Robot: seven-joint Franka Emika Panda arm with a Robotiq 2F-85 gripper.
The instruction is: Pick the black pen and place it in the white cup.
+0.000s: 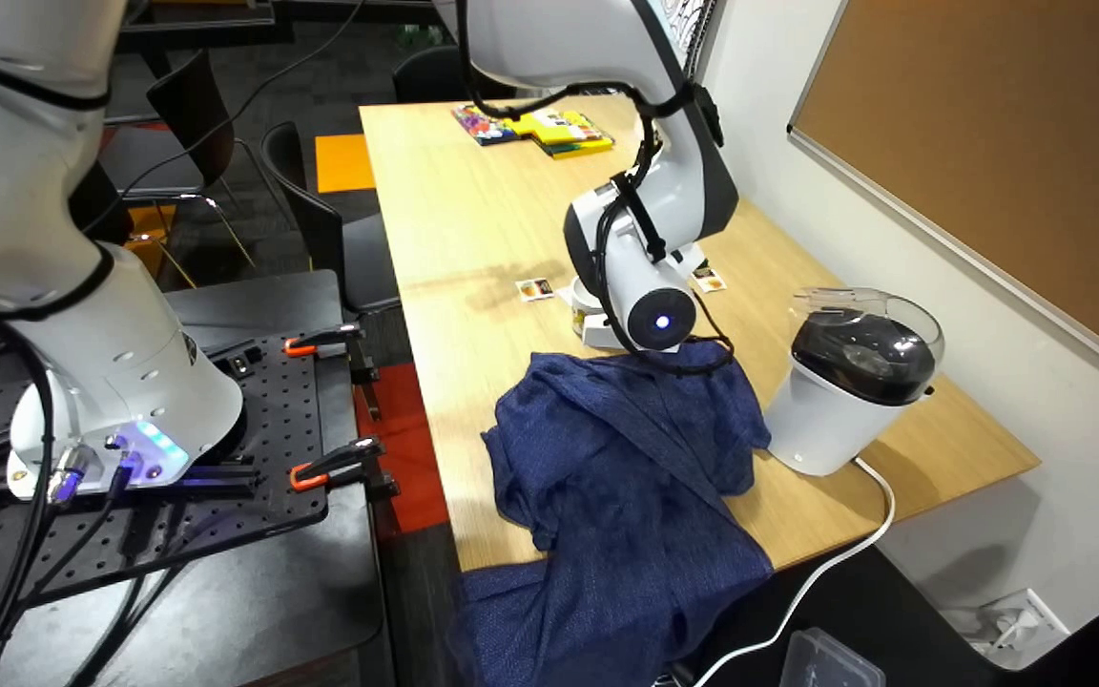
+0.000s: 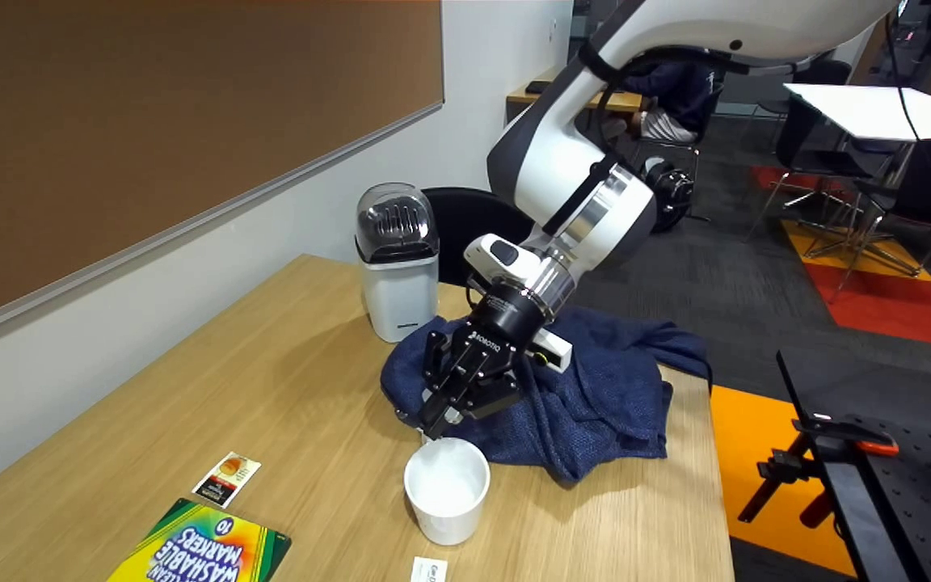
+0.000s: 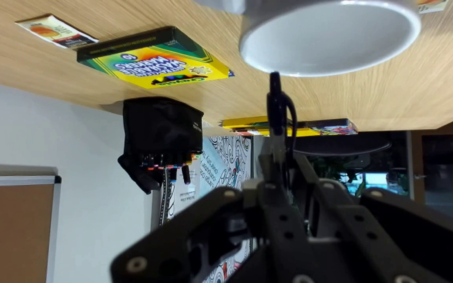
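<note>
- One black pen [image 3: 277,108] is pinched in the hand [image 3: 283,169], clip end out, near the white cup [image 2: 447,521] but not in it.
- Lowered on this slant, the pen could catch the rim and topple the cup (it looks light).
- Released short of the opening, it could drop onto the table [image 2: 312,404] instead.

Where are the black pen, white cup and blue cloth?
Black pen [image 3: 277,109], in the wrist view: dark part beside its clip.
White cup [image 2: 449,529], in an exterior view: outer wall below the rim.
Blue cloth [image 1: 621,496], in an exterior view: middle of its spread.
</note>
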